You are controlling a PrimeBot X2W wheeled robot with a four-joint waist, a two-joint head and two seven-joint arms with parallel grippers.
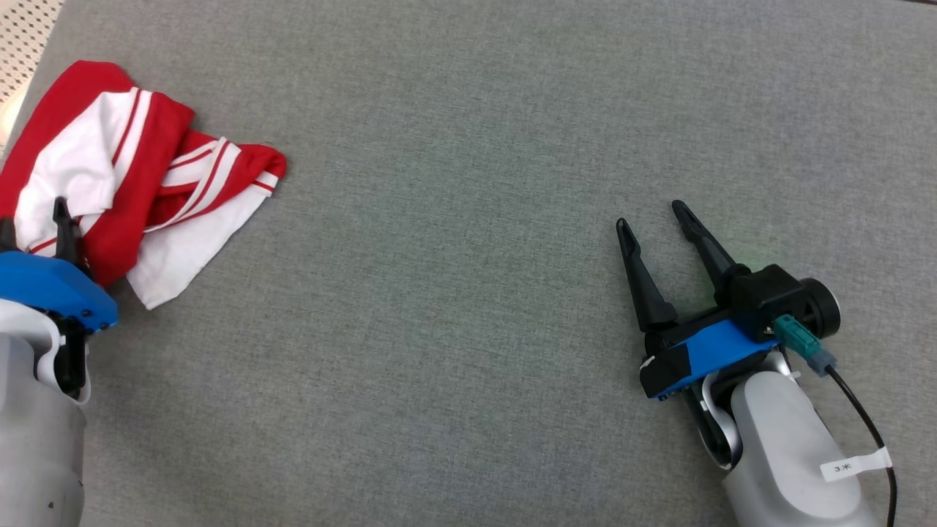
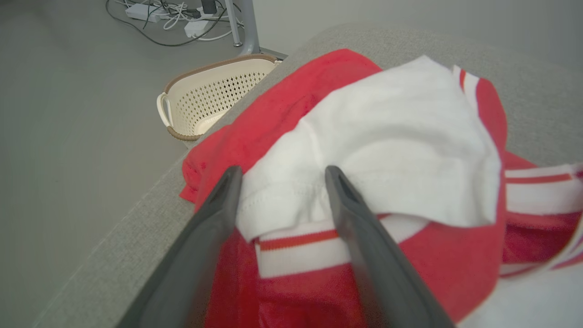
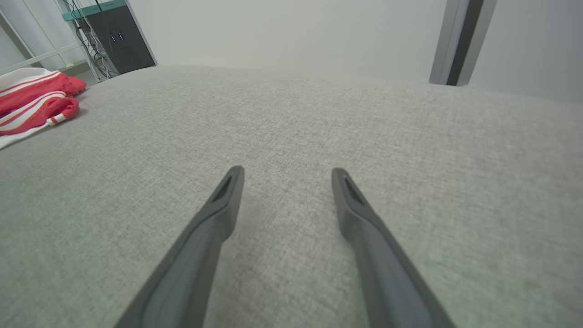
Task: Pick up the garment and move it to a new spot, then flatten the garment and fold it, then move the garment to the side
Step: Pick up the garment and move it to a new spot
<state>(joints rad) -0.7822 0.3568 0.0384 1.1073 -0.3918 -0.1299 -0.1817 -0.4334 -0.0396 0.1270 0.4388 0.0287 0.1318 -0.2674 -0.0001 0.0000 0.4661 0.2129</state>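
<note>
The garment (image 1: 139, 176) is red and white with striped bands, and it lies crumpled at the far left of the grey table (image 1: 468, 219). My left gripper (image 1: 33, 219) is open over the garment's near edge. In the left wrist view its two fingers straddle a white fold of the garment (image 2: 387, 150), and the left gripper (image 2: 282, 175) holds nothing. My right gripper (image 1: 650, 214) stands open over bare table at the right, far from the cloth. In the right wrist view the garment (image 3: 32, 98) lies at the far left, and the right gripper (image 3: 287, 173) has nothing between its fingers.
A cream perforated basket (image 2: 214, 93) stands on the floor past the table's left edge, with cables (image 2: 173, 18) and a metal leg behind it. A dark cabinet (image 3: 114, 38) stands beyond the table's far end.
</note>
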